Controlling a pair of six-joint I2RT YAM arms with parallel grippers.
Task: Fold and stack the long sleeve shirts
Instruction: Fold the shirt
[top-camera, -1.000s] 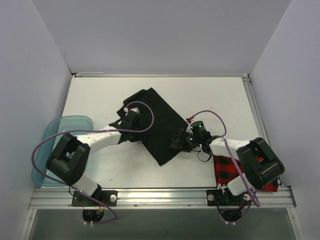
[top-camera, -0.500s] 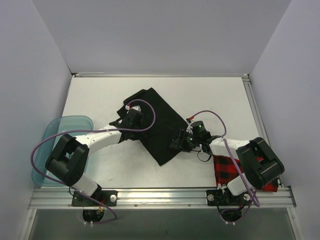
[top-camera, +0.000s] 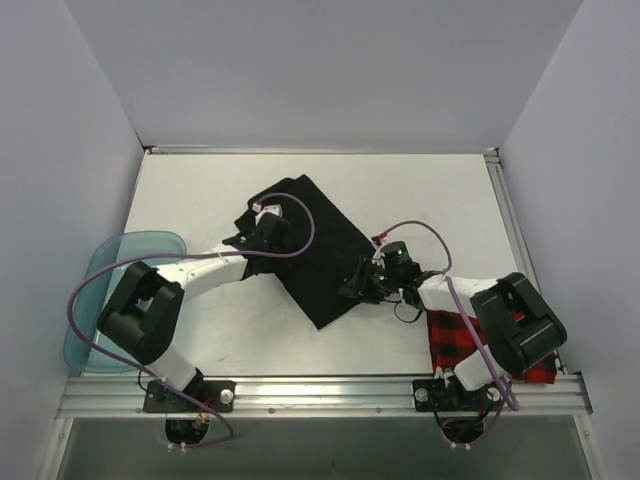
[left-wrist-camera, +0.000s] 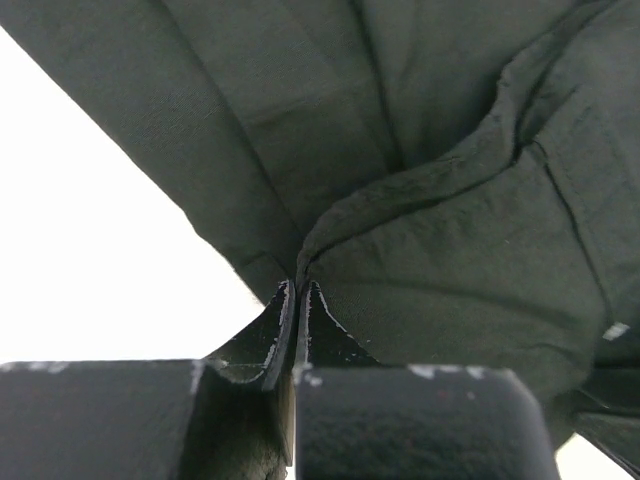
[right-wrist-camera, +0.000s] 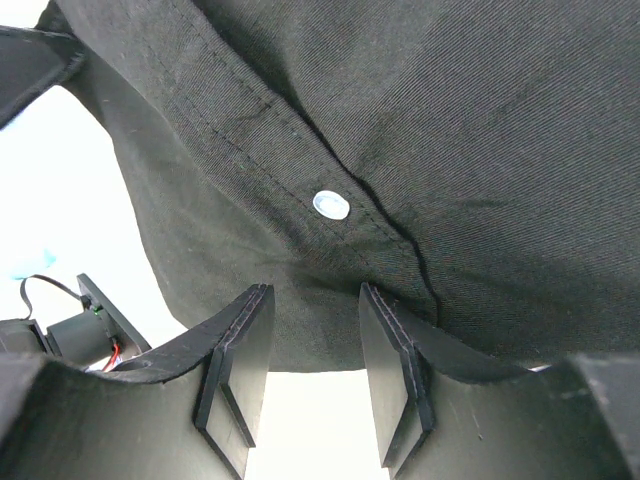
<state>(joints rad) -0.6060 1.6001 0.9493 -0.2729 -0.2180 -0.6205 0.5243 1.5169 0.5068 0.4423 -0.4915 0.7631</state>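
The black shirt (top-camera: 318, 248) lies partly folded in the middle of the table. My left gripper (top-camera: 258, 222) is shut on its left edge; in the left wrist view the fingertips (left-wrist-camera: 298, 300) pinch a fold of black cloth (left-wrist-camera: 440, 260). My right gripper (top-camera: 358, 287) is open at the shirt's lower right edge. In the right wrist view its gripper (right-wrist-camera: 312, 345) has the jaws apart, the cloth hem with a white button (right-wrist-camera: 331, 205) just beyond them. The red-and-black check shirt (top-camera: 455, 338) lies at the near right, partly under my right arm.
A translucent teal tub (top-camera: 110, 290) sits at the table's left edge beside my left arm's base. A metal rail (top-camera: 320, 395) runs along the near edge. White walls close in the table at the back and sides.
My left gripper has moved slightly up and right with the shirt's left edge, lifting the cloth there. The right gripper has stayed in place.
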